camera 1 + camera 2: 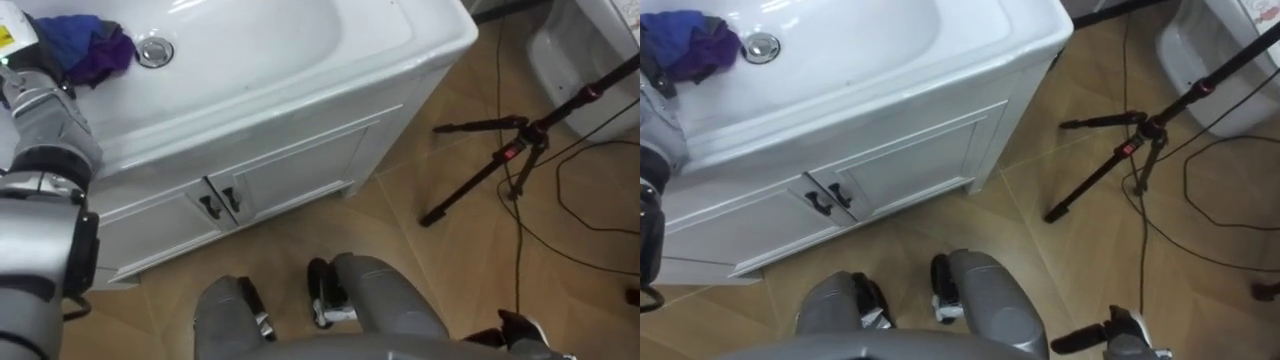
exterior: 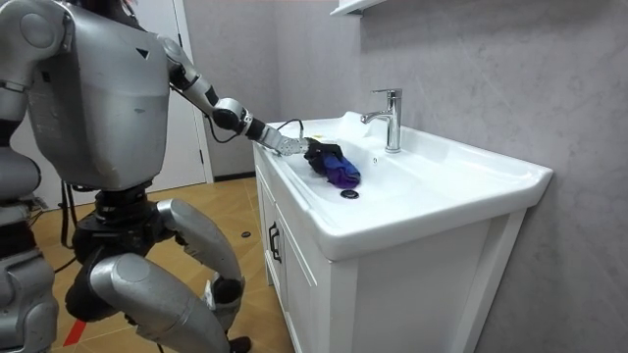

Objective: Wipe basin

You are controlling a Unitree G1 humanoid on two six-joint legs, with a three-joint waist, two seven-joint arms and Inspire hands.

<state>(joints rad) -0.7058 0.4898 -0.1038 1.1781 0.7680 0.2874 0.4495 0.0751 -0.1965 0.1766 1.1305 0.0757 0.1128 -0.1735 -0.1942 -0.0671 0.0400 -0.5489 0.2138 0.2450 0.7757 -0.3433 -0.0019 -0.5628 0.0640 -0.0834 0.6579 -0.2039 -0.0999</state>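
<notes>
We see the robot standing close before a white cabinet that carries the basin, with its knees bent in the room view and its left arm stretched out over the front rim. The left hand reaches down into the bowl and meets the near edge of the cloth, a bunched rag in blue and purple with a darker fold toward the hand. Where hand and cloth meet the two run together, so we cannot tell whether the hand is spread flat against the cloth or closed on it. The cloth lies on the sloping inner wall of the basin, just beside the round metal drain and between the drain and the hand. In the room view it sits on the near side of the chrome tap, which stands upright on the counter at the back, well apart from the cloth. The rest of the bowl is bare white. Below, the cabinet's two doors are closed, and their small dark handles sit side by side at the middle. The right hand hangs low at the robot's right side, above the tan floor, and we cannot tell its state. A black tripod stands on that floor to the right of the cabinet.
</notes>
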